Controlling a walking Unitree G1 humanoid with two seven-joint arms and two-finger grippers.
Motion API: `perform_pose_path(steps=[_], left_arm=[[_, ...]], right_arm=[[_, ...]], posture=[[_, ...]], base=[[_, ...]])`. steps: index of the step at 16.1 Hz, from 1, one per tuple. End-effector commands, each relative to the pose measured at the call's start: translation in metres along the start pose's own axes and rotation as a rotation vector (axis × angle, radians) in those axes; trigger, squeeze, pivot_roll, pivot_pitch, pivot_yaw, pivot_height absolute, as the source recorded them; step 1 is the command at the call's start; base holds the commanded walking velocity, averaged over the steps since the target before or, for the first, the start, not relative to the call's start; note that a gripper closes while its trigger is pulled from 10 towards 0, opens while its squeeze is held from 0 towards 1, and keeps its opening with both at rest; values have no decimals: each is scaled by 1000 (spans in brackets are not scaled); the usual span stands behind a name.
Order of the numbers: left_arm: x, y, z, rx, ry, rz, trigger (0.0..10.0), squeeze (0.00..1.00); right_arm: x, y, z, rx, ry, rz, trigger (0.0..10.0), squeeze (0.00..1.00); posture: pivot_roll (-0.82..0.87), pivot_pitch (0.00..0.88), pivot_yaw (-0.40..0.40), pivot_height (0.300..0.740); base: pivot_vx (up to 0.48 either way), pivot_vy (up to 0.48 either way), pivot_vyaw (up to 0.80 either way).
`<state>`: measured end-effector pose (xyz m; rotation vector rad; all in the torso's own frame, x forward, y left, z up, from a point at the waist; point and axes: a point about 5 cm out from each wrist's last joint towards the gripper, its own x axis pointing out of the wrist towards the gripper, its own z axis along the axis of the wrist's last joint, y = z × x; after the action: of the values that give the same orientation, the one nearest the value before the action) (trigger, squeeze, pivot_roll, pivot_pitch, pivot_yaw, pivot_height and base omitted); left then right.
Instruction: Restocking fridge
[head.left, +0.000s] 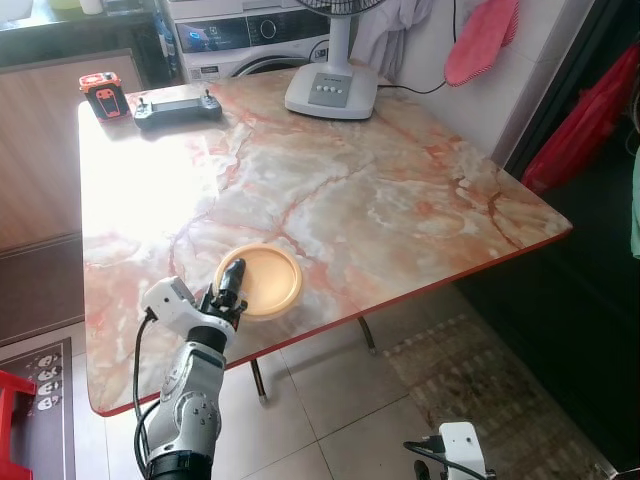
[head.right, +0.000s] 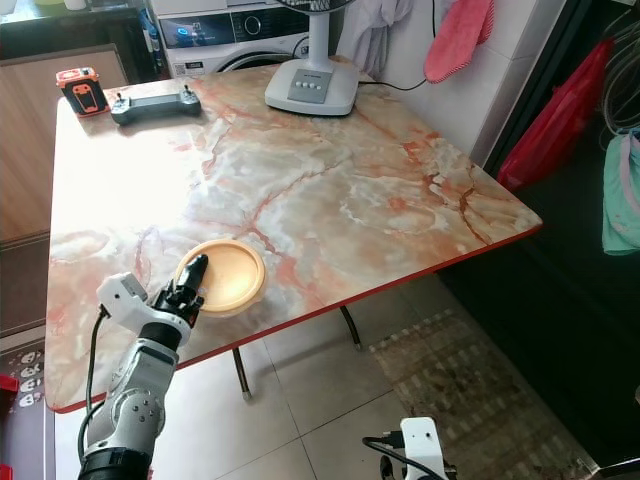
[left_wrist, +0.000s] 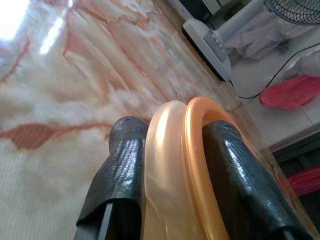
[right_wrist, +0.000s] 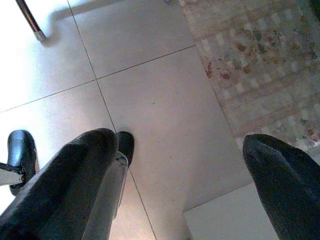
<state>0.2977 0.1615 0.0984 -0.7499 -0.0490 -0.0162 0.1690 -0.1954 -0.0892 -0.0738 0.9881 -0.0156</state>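
Where the marble-patterned orange-veined table (head.left: 400, 200) nears its front edge, lower left of the frame, the left gripper (head.left: 230, 290) pinches the rim of the shallow round orange plastic dish (head.left: 262, 280), one finger (left_wrist: 125, 160) on each side. The dish looks light, stiff and slick, so the rim is the sensible hold. Low at the bottom right, the right gripper (right_wrist: 180, 165) hangs spread and empty over the tiled floor (right_wrist: 160, 90). Farther off, upper middle, stands a white fan base (head.left: 332, 92).

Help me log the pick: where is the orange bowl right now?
The orange bowl sits near the marble table's front edge, on the robot's left, far from the fan base; the left gripper is clamped on its near rim.
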Motion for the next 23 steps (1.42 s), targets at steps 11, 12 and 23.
perform_pose_path(steps=[11, 12, 23], left_arm=[[-22, -30, 47, -38, -139, -47, 10000, 0], [-27, -30, 52, 4, -147, -25, 10000, 0], [-37, -9, 91, 371, -203, 161, 10000, 0]], right_arm=[[-2, -3, -7, -5, 17, -1, 10000, 0], [-2, -3, -8, -2, 19, -3, 10000, 0], [0, 2, -3, 39, 4, -16, 10000, 0]], posture=[[12, 7, -41, 740], [7, 0, -36, 740], [46, 40, 29, 740]], base=[[0, 0, 0], [0, 0, 0], [0, 0, 0]])
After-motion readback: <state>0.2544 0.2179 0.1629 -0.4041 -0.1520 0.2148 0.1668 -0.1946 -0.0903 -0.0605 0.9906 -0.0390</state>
